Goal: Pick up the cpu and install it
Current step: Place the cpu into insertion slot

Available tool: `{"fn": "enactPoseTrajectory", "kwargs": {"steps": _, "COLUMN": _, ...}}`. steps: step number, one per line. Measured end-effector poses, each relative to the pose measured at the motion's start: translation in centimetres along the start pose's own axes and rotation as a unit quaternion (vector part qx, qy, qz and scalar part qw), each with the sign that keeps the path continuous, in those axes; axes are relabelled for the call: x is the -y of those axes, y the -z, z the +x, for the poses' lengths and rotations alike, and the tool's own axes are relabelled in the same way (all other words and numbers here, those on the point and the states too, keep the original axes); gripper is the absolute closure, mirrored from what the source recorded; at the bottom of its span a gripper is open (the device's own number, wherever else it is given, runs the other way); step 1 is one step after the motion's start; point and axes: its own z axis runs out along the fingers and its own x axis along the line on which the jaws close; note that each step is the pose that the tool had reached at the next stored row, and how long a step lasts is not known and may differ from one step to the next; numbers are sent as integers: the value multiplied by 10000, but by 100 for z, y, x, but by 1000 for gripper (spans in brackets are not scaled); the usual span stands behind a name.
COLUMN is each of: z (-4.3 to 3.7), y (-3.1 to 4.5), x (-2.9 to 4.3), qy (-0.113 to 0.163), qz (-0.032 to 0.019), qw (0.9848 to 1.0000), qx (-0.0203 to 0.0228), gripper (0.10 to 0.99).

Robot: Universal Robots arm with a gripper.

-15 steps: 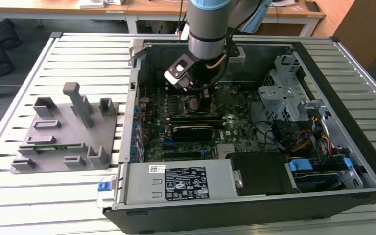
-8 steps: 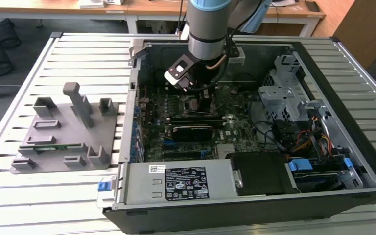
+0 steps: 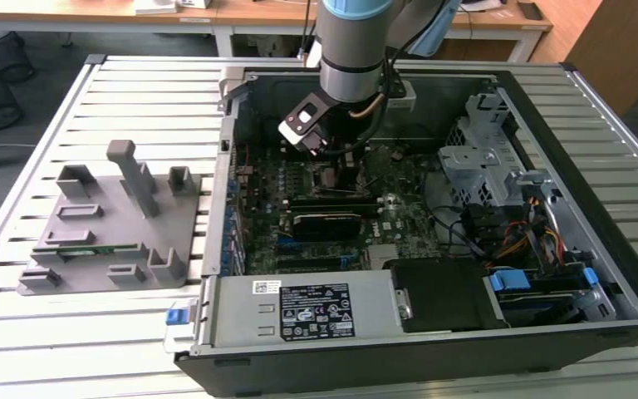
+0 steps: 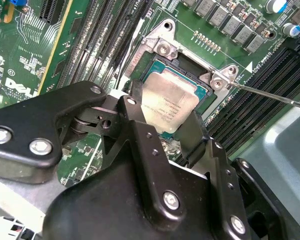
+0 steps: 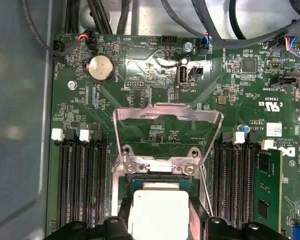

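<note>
In the case (image 3: 408, 366), 10 o'clock, the cpu (image 4: 167, 100) is clamped by the gripper (image 4: 165, 119) over the socket (image 4: 190, 64); damage could be caused by tilt.

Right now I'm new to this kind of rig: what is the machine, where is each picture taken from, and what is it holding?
The machine is a single robot arm with a two-fingered hand. The exterior view looks from off the arm at an open computer case lying on a slatted table, with a grey parts holder on the exterior view's left. Both wrist views ride on the arm and look at the motherboard. There the hand's black fingers are shut on the cpu, a shiny square chip, right at its socket, whose metal frame is flipped open.
</note>
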Motion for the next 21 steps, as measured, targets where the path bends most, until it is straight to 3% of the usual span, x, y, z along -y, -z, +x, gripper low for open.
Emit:
{"fn": "enactPoseTrajectory", "kwargs": {"steps": 7, "z": 0, "y": 0, "x": 0, "qy": -1, "qz": 0, "qw": 10000, "qx": 0, "gripper": 541}}
{"fn": "enactPoseTrajectory", "kwargs": {"steps": 8, "z": 0, "y": 0, "x": 0, "qy": -1, "qz": 0, "qw": 10000, "qx": 0, "gripper": 478}}
{"fn": "enactPoseTrajectory", "kwargs": {"steps": 11, "z": 0, "y": 1, "x": 0, "qy": -1, "qz": 0, "qw": 10000, "qx": 0, "gripper": 478}}
{"fn": "enactPoseTrajectory", "kwargs": {"steps": 16, "z": 0, "y": 48, "x": -1, "qy": -1, "qz": 0, "qw": 10000, "qx": 0, "gripper": 478}}
{"fn": "enactPoseTrajectory", "kwargs": {"steps": 18, "z": -1, "y": 71, "x": -1, "qy": -1, "qz": 0, "qw": 10000, "qx": 0, "gripper": 490}}
{"fn": "enactPoseTrajectory", "kwargs": {"steps": 21, "z": -1, "y": 98, "x": -2, "qy": -1, "qz": 0, "qw": 10000, "qx": 0, "gripper": 616}}
